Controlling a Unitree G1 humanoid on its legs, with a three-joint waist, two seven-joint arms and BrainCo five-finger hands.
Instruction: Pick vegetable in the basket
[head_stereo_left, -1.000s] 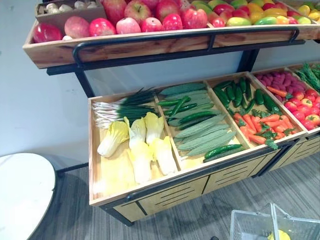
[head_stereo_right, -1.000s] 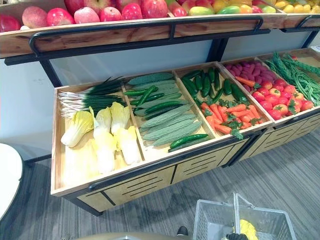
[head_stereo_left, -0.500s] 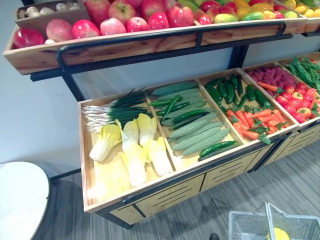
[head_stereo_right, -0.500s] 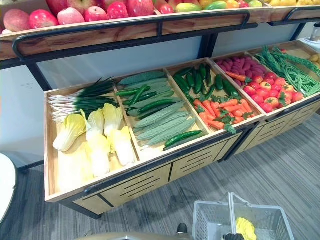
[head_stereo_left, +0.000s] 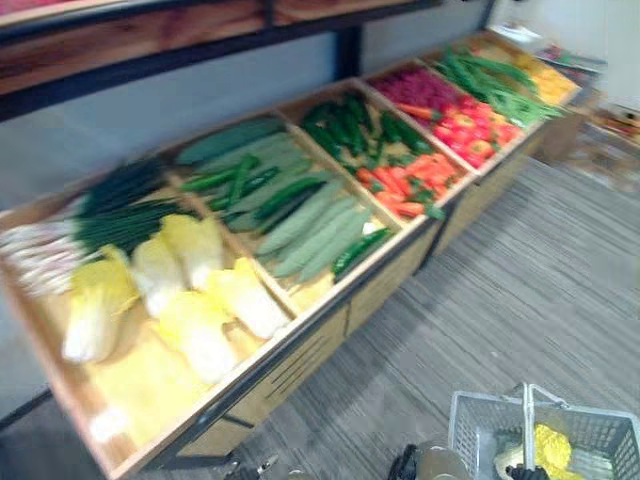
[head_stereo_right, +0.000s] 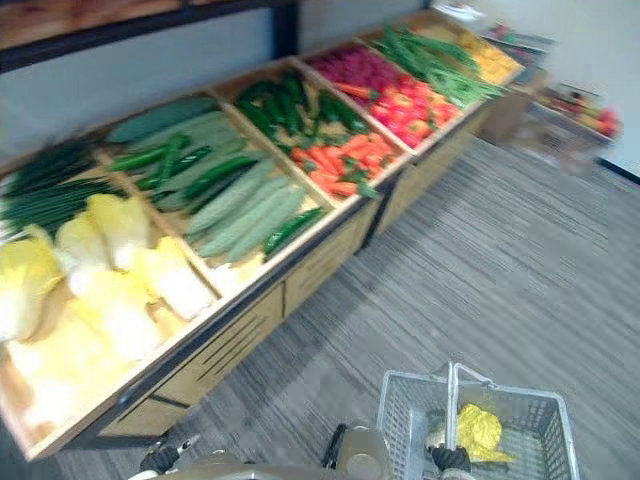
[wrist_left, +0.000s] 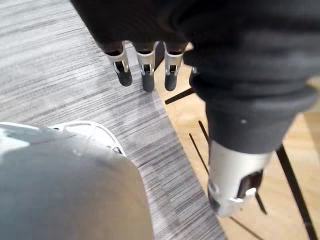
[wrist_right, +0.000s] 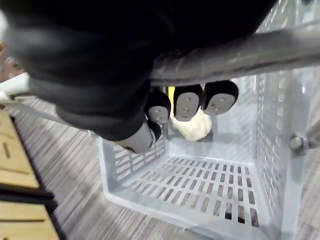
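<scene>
Since a second ago the view has been swung rightward; the vegetable stand (head_stereo_left: 300, 355) is now seen aslant, itself unmoved.
The basket's (head_stereo_right: 404, 438) handle (wrist_right: 240, 52) is gripped by the curled fingers of the right hand (wrist_right: 187, 104); a yellow vegetable (head_stereo_right: 478, 430) is seen inside, under the handle. The left hand (wrist_left: 146, 65) is hung with fingers straight, nothing held, near the stand's front edge.

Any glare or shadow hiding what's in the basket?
Right eye view: no glare, the grey plastic basket evenly lit, yellow vegetable plainly visible inside. Right wrist view: the right hand, fingers curled round the handle, blocks part of the vegetable.
</scene>
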